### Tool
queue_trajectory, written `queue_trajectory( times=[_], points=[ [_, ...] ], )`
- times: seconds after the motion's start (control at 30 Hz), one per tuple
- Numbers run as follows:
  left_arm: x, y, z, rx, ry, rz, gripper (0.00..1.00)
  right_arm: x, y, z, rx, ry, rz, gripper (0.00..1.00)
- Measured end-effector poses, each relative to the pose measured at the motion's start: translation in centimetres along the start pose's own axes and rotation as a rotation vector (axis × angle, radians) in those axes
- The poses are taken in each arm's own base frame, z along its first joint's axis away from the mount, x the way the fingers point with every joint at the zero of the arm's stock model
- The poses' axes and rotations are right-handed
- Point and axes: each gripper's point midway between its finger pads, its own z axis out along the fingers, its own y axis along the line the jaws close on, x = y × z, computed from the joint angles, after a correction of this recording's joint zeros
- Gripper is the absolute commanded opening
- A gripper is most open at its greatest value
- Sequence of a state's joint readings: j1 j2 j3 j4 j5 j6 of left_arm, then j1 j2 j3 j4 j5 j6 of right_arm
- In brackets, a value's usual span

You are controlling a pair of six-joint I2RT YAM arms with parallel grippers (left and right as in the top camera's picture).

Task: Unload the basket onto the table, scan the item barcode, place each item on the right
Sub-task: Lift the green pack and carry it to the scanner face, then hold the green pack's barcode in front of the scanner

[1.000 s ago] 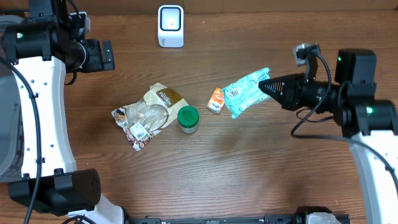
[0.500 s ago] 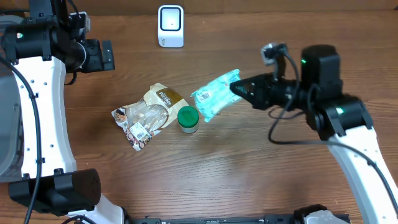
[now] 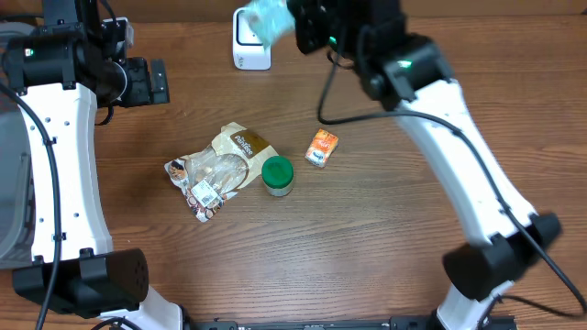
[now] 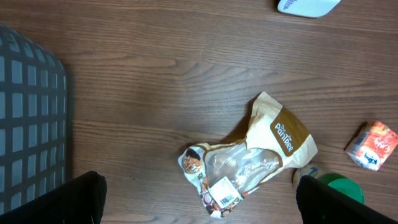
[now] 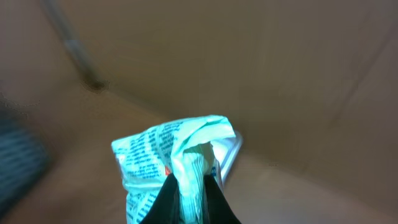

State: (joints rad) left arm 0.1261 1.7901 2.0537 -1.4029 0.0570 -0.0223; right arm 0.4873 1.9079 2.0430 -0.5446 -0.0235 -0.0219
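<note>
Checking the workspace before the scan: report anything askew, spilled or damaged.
Nothing spilled. The brown bag lies crumpled beside the green-lidded jar; the teal packet is bunched up in the right gripper.

I see a brown wood-grain tabletop (image 3: pixel 385 266). The white scanner (image 3: pixel 246 53) stands at its far edge, just beside my right jaws and partly hidden. Nearer to me from those jaws lies a small orange packet (image 3: pixel 321 147). Past it, toward the left jaws, a green-lidded jar (image 3: pixel 277 175) stands upright, just beside a crumpled brown-and-clear pouch (image 3: pixel 220 170). The pouch lies nearest the left jaws.
</note>
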Motion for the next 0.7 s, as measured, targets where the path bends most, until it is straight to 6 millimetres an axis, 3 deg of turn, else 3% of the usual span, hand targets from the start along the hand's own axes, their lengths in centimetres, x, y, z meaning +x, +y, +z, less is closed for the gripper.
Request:
queue_trajectory(
  times=[0.13,0.23,0.4,0.7],
  points=[
    [0.0,0.0,0.0,0.0,0.0,0.0,1.0,0.5,-1.3,5.3,0.119,-0.077,-0.287,0.04],
    [0.0,0.0,0.0,0.0,0.0,0.0,1.0,2.7,-2.0,9.6,0.179,-0.085,-0.538,0.04],
    [0.0,0.0,0.0,0.001,0.001,0.0,1.0,5.3,-2.9,15.2,0.276,-0.166,-0.855,0.04],
    [0.0,-0.1,0.0,0.003,0.0,0.0,1.0,8.8,-2.5,19.0,0.316,-0.224,-1.114,0.04]
  ],
)
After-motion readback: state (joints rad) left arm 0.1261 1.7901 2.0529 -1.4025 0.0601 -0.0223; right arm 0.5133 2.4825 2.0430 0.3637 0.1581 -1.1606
